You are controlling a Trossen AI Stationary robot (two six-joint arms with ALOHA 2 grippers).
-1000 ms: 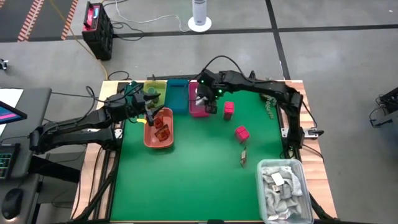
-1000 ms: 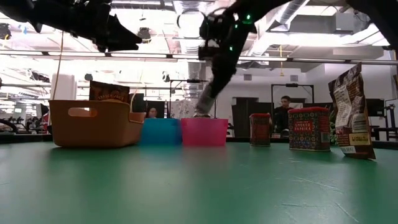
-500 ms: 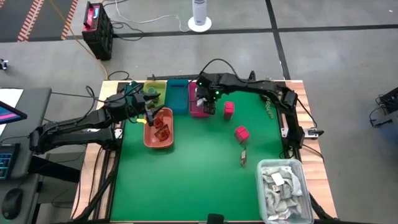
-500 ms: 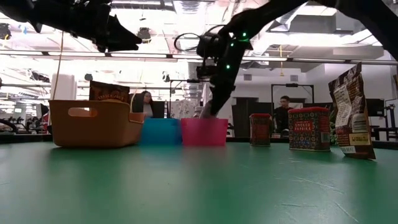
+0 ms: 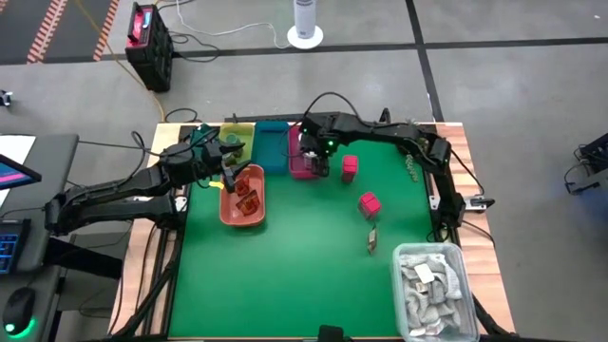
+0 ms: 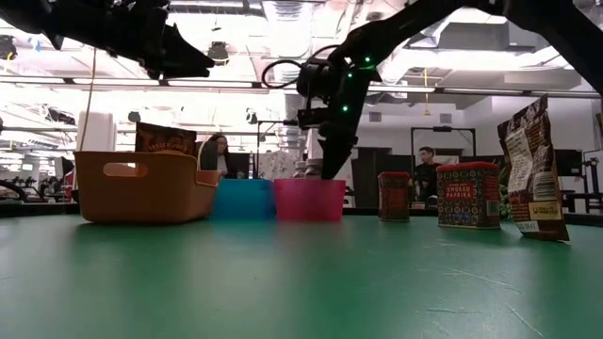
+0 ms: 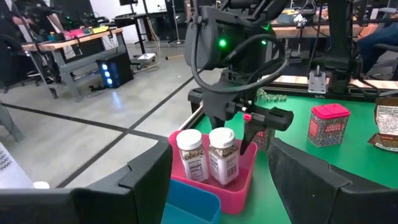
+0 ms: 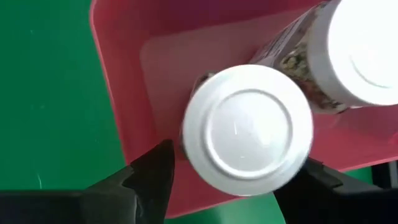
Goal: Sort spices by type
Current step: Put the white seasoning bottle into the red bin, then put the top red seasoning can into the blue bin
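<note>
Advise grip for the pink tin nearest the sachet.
Take the tin from straight above, closing on two opposite flat sides near the top. It stands upright and boxy, with bare mat all round it, and the sachet stands apart. It looks skewed to the table edges, so the wrist likely needs turning to square up.

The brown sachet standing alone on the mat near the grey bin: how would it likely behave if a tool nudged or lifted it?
The sachet looks thin and creased, so probably floppy and light. Standing upright on a narrow base, it would likely tip with a nudge.
</note>
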